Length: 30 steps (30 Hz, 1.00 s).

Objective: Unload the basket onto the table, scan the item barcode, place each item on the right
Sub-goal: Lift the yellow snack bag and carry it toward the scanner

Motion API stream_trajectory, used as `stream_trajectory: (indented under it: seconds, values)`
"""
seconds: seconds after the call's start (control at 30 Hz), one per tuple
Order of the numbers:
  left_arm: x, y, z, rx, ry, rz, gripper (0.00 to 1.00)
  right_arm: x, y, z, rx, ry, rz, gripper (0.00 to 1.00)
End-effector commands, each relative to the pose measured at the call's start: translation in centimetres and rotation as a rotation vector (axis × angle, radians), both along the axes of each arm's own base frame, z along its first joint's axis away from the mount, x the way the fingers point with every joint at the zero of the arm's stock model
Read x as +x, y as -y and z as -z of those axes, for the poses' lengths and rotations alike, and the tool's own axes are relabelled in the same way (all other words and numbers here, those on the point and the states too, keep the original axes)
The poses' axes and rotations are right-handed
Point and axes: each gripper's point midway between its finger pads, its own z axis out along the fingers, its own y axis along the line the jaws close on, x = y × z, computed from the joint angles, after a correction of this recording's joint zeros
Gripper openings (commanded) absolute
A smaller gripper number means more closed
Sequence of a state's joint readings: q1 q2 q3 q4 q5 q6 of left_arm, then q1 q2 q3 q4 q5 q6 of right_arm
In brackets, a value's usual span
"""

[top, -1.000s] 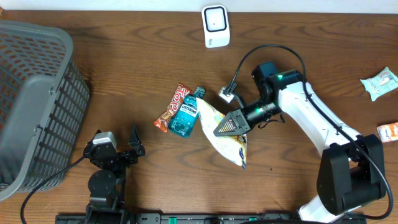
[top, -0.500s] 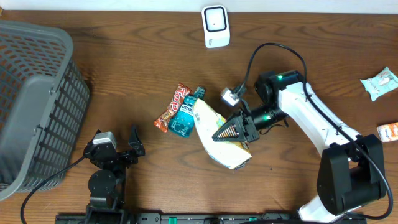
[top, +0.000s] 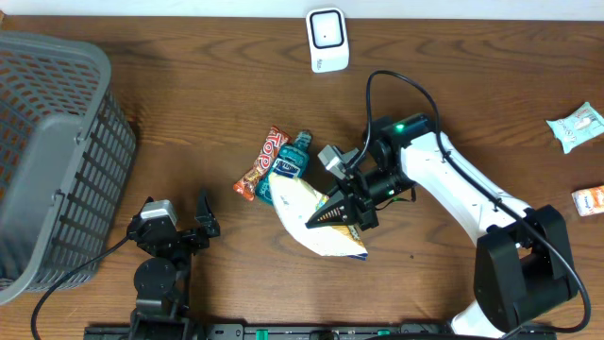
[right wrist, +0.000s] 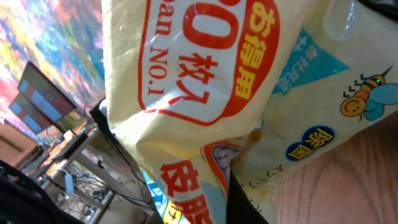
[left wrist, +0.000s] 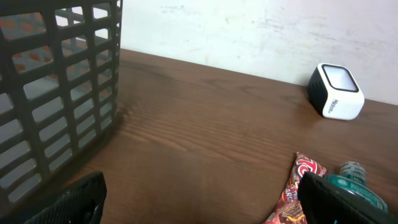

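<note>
My right end effector (top: 328, 215) is clamping narrowly on the edge of the one yellow bag (top: 326, 244), which is near the middle of the wooden surface (top: 189, 94), its upper end overlapping the teal bottle (top: 288, 161). Whether the bag is touching the wood, I cannot tell. My left end effector (top: 204, 219) is standing wide and holding nothing, low on the left, just beside the basket (top: 47, 161).

I am counting one of each thing: one bag, one bottle, one candy bar (top: 261, 162), one basket, one barcode scanner (top: 327, 40), one pale green packet (top: 576, 126) and one orange-and-white box (top: 590, 200).

The bag is glossy, crinkled plastic film. The bottle is clear teal plastic with a ribbed cap. The candy bar is a long, shiny red wrapper lying against the bottle. The basket is grey plastic with a grid of square openings. The scanner is a white, rounded block with a dark-rimmed window, well apart from the bag at the far edge.

On the bag I am reading "20 枚入", "お得用" and "NO.1" inside a red ring, beside a cartoon bee and a round blue badge. The writing on the scanner, bottle and candy bar is too small for me to read.
</note>
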State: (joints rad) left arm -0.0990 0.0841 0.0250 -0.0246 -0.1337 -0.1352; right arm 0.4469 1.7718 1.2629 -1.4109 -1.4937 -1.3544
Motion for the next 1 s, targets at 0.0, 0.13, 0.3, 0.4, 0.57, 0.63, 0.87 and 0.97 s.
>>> stream_trajectory:
  seconds: [0.0, 0.13, 0.3, 0.4, 0.57, 0.63, 0.87, 0.97]
  values:
    - [-0.2, -0.4, 1.8, 0.000, -0.055, -0.022, 0.98, -0.1, -0.3, -1.4, 0.084, 0.023, 0.012, 0.01]
    - [-0.2, -0.4, 1.8, 0.000, -0.055, -0.022, 0.98, -0.1, -0.3, -1.4, 0.084, 0.023, 0.012, 0.01]
    - [-0.2, -0.4, 1.8, 0.000, -0.055, -0.022, 0.98, -0.1, -0.3, -1.4, 0.082, 0.020, 0.012, 0.01]
    - [-0.2, -0.4, 1.8, 0.000, -0.055, -0.022, 0.98, -0.1, -0.3, -1.4, 0.082, 0.020, 0.012, 0.01]
    - [-0.2, -0.4, 1.8, 0.000, -0.055, -0.022, 0.98, 0.3, 0.0, -1.4, 0.076, 0.008, 0.028, 0.01]
    - [-0.2, -0.4, 1.8, 0.000, -0.055, -0.022, 0.98, 0.5, 0.3, -1.5, 0.063, -0.018, 0.043, 0.01]
    - [-0.2, -0.4, 1.8, 0.000, -0.055, -0.022, 0.98, 1.0, 2.1, -2.0, -0.019, -0.185, 0.110, 0.01]
    - [-0.2, -0.4, 1.8, 0.000, -0.055, -0.022, 0.98, 1.8, 3.5, -1.7, -0.062, -0.218, 0.151, 0.01]
